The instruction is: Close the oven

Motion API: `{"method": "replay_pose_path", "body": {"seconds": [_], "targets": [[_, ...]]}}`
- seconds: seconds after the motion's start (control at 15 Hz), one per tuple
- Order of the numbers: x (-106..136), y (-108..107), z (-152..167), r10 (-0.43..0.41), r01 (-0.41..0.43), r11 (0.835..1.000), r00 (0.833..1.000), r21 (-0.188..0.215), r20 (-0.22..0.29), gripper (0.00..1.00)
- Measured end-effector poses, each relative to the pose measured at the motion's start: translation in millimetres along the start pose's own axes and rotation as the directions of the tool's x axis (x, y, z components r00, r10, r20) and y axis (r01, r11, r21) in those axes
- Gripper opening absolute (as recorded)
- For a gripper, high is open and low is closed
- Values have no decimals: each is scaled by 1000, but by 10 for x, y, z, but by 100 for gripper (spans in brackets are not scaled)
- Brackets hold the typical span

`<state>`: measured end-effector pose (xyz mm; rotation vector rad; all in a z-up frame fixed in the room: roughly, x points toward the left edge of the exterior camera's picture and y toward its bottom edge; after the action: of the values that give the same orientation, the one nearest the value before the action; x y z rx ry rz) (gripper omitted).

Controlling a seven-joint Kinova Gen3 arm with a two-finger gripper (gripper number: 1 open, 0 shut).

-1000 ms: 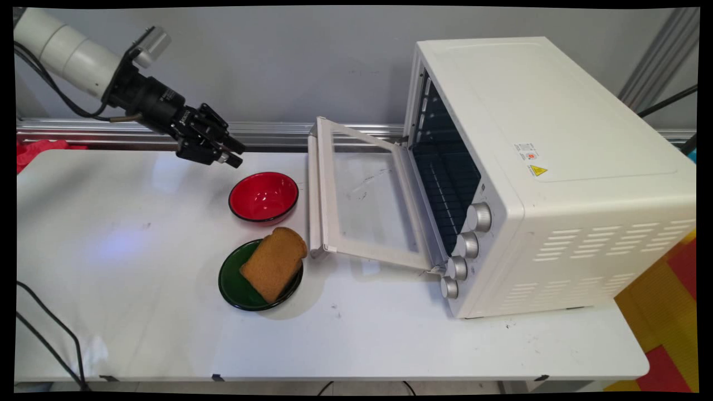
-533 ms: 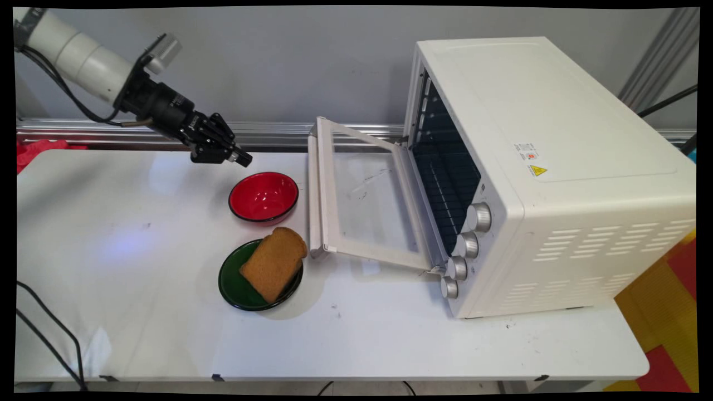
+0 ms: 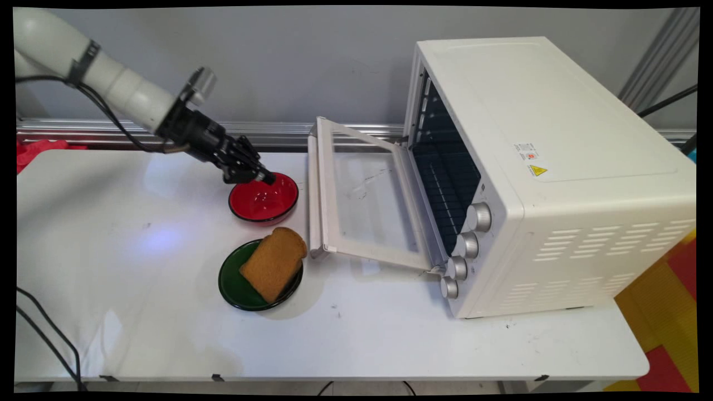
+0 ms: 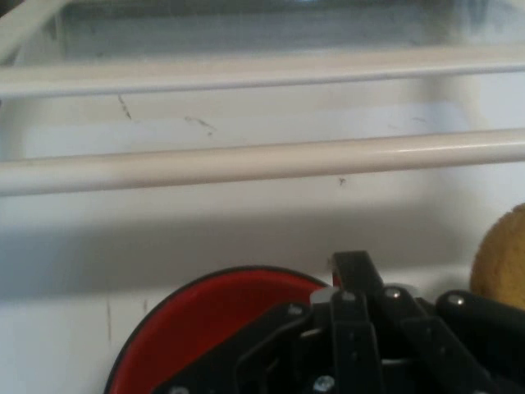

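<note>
The end effector point(image 3: 266, 179), fingers closed together and holding nothing, angles down-right over the red bowl's point(image 3: 267, 201) far-left rim. The bread slice's point(image 3: 274, 263) long axis points toward the oven door point(image 3: 356, 200).

On the white surface point(image 3: 139, 334), the red round bowl point(image 3: 264, 197) sits behind the green round plate point(image 3: 237, 284), which carries the brown bread slice point(image 3: 274, 263). Right of both lies the white toaster oven point(image 3: 551, 172) (its glass door point(image 3: 362, 200) lowered toward them). The black two-finger hand point(image 3: 266, 179) hangs over the bowl's far rim.
</note>
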<state>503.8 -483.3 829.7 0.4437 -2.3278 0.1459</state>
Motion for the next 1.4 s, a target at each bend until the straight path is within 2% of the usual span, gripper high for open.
{"method": "replay_pose_path", "body": {"seconds": [0.6,1.07,1.4], "targets": [[-38,-78,701,-12,12,1000,1000,24,-18,0],[63,-128,916,-5,7,999,999,33,-35,0],[222,-153,915,13,-11,999,998,33,-63,0]]}}
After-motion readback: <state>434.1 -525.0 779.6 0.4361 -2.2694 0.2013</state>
